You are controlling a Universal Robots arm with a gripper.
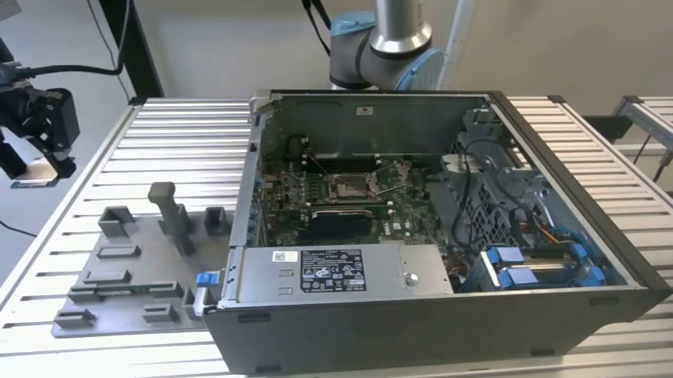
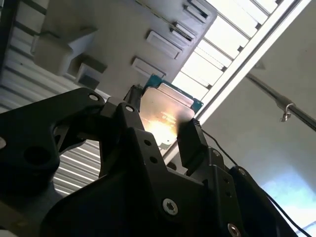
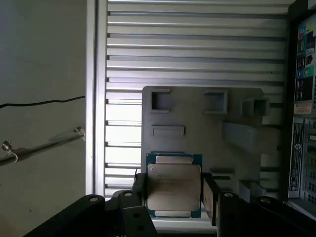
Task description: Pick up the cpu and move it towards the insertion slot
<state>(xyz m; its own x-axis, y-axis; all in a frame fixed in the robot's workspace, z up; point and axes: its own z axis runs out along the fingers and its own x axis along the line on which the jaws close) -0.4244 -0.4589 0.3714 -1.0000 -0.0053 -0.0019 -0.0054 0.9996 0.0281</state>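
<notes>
Item: cpu (image 3: 174,188), held flat, gripped by two opposite edges in the claw (image 1: 40,167), probably to spare its faces. Location, exterior view: aloft past the counter (image 1: 158,134) edge, nine o'clock of the slot (image 1: 347,187); tray (image 1: 126,268) at its five o'clock.
</notes>
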